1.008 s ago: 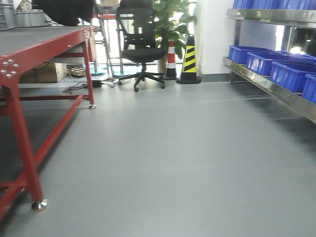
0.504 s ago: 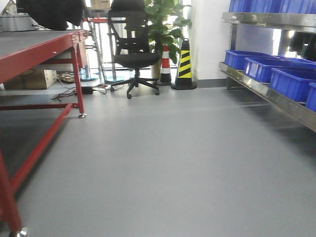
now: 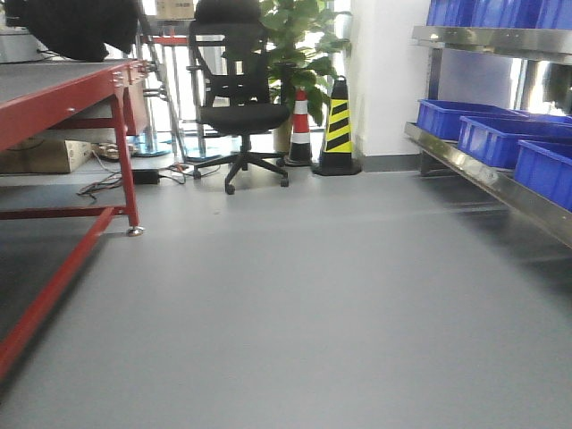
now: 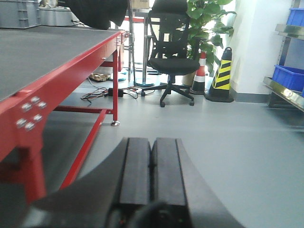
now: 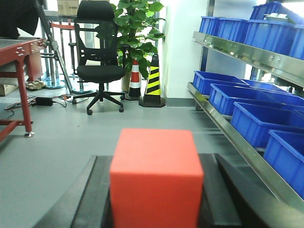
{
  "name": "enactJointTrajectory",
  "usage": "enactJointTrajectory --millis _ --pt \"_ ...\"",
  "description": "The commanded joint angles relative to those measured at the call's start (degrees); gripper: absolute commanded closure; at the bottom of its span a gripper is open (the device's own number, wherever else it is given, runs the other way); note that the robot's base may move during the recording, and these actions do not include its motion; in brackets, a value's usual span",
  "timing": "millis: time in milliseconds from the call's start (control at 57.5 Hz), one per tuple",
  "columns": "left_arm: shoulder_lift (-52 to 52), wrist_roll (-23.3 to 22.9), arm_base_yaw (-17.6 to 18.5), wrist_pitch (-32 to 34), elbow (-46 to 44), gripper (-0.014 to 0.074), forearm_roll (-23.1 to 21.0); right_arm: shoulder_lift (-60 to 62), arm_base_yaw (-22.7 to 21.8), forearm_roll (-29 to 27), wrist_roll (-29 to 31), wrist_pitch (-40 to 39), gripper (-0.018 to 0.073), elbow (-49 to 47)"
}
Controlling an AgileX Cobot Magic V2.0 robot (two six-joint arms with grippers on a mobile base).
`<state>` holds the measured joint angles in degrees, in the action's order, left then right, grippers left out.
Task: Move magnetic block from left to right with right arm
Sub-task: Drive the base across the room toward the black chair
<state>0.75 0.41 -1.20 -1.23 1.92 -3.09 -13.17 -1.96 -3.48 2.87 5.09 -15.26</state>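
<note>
Right end effector, black, gripping smooth red cubic magnetic block

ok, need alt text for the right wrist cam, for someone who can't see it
A red cube fills the lower centre, held in the black right gripper. Beyond it lies grey floor, with a black office chair, a potted plant and two striped cones at the back, and blue bins on shelves along the right.
</note>
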Motion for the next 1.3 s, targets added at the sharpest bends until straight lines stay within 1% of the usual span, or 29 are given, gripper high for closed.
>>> enactJointTrajectory --millis 0,1286 --pt "0.8 -0.4 0.0 4.5 0.4 0.0722 -0.1 -0.4 -0.2 0.0 0.3 -5.1 0.0303 -1.7" --pt "0.7 -0.4 0.0 4.5 0.4 0.0722 -0.1 -0.4 -0.2 0.0 0.3 -5.1 0.0303 -1.7"
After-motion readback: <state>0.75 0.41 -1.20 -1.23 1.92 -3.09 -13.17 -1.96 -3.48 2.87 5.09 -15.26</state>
